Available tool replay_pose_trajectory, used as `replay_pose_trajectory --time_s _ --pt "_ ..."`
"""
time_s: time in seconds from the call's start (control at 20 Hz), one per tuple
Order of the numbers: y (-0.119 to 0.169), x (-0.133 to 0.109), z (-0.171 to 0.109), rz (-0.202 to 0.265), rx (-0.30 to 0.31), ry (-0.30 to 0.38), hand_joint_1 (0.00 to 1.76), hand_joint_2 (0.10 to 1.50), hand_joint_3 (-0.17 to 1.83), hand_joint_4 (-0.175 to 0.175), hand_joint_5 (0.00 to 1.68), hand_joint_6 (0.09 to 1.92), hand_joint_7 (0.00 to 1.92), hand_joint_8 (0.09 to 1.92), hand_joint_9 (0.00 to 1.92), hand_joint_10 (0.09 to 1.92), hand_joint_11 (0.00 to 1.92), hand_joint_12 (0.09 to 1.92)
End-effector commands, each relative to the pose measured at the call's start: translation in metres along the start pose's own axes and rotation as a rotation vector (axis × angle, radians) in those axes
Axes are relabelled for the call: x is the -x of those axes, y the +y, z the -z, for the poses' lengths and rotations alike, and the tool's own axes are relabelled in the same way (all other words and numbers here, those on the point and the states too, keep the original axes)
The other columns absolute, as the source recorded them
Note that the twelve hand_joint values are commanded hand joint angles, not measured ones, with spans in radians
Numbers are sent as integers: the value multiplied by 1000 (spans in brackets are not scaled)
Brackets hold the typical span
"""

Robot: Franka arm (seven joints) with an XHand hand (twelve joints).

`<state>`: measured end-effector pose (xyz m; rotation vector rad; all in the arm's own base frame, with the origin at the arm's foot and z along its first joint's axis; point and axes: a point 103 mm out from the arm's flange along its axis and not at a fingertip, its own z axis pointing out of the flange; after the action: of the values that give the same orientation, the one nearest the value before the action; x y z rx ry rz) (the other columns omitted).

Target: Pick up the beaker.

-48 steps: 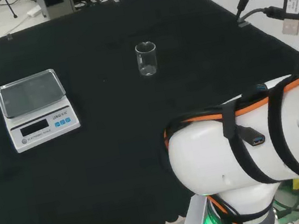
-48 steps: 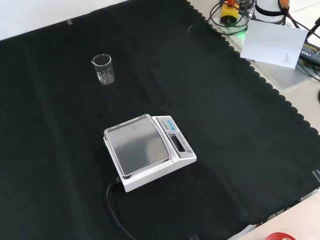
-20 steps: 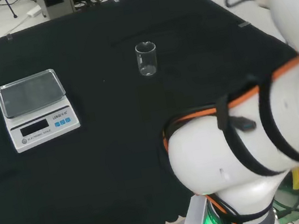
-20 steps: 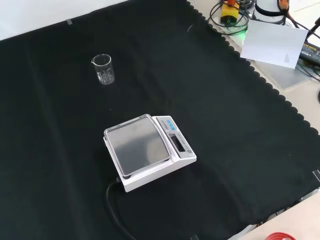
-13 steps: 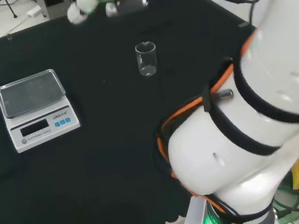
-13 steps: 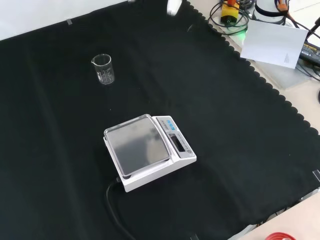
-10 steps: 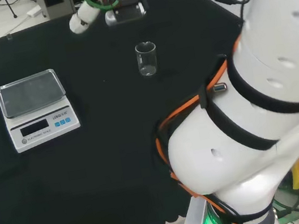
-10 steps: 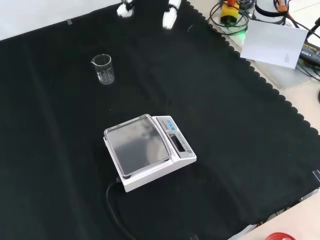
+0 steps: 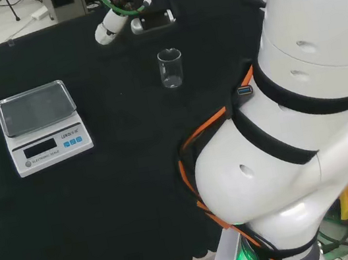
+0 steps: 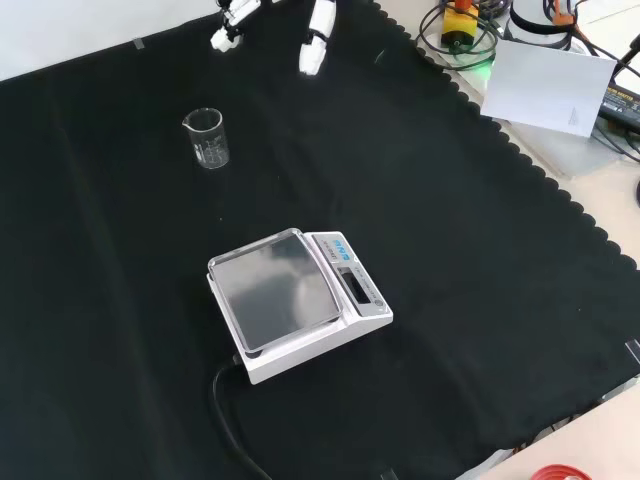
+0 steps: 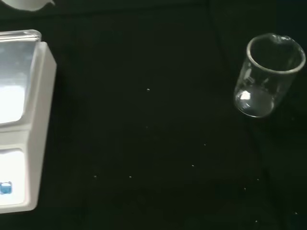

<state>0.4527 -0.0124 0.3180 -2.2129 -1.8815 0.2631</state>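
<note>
Since the beaker [image 9: 171, 68] is standing upright on the black cloth [image 9: 135, 176], its long axis runs straight up and its open mouth faces the ceiling; in the front view you can make out a little pour lip on the rim, on the left side. Going left to right in the head view: the white scale [image 9: 41, 125] with its shiny metal pan sits at the left, the beaker is near the middle and well apart from the scale, and the arm's big white links [image 9: 297, 149] take up the right.

The hand [image 9: 116, 13] hangs above the cloth beyond the beaker, up near the top of the head view. In the front view the fingers [image 10: 318, 30] come in from the top edge, straight-ish and spread apart, above and to the right of the beaker. They hold nothing and touch nothing, not the beaker either.

The beaker itself is small, clear glass, straight walls, looks empty, with faint white markings on the side. In the wrist view it stands on the cloth apart from the scale's corner.
</note>
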Motion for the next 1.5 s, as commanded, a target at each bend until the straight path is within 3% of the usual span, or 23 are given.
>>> replay_pose_trajectory --time_s 0.05,0.35,0.55,1.15,1.5 --pt "18 29 -18 -14 -30 44 626 766 -35 39 140 87 162 718 320 812 0 1559" --pt "38 55 -47 -91 -87 54 607 755 -39 43 127 87 148 713 296 814 0 1552" --pt "55 66 -65 -118 -114 58 598 751 -41 45 121 87 138 710 286 817 0 1547" --pt "89 73 -116 -195 -215 45 585 745 -42 47 98 87 118 705 256 826 0 1537" --pt "101 87 -100 -209 -188 20 581 743 -42 49 85 87 114 704 238 832 0 1530"
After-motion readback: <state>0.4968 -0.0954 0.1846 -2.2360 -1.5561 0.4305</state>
